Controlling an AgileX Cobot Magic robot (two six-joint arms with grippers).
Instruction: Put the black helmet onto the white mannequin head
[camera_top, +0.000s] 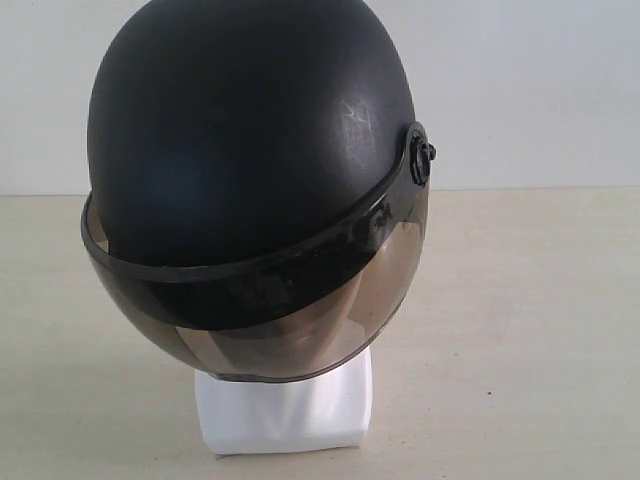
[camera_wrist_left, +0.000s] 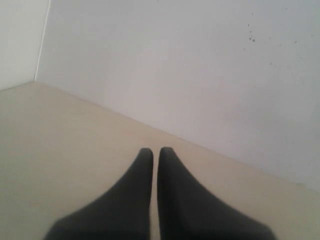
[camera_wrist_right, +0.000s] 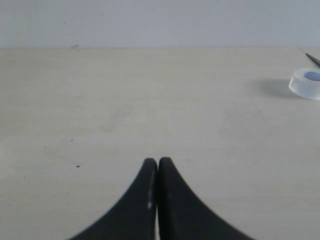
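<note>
Close to the exterior camera, the black helmet (camera_top: 250, 130) sits on the white mannequin head (camera_top: 285, 410). Its smoky brown visor (camera_top: 290, 330) hangs down over the face, so only the neck and squarish base show below it. The head stands on the pale bench (camera_top: 520, 330). The left tool (camera_wrist_left: 155, 150) has its fingers drawn together with a thin slit between them, gripping nothing. The right tool (camera_wrist_right: 158, 160) is fully closed, fingers touching, and also empty. Farther across the bench from it lies a roll of clear tape (camera_wrist_right: 306, 82). A white wall (camera_wrist_left: 200, 75) stands behind.
</note>
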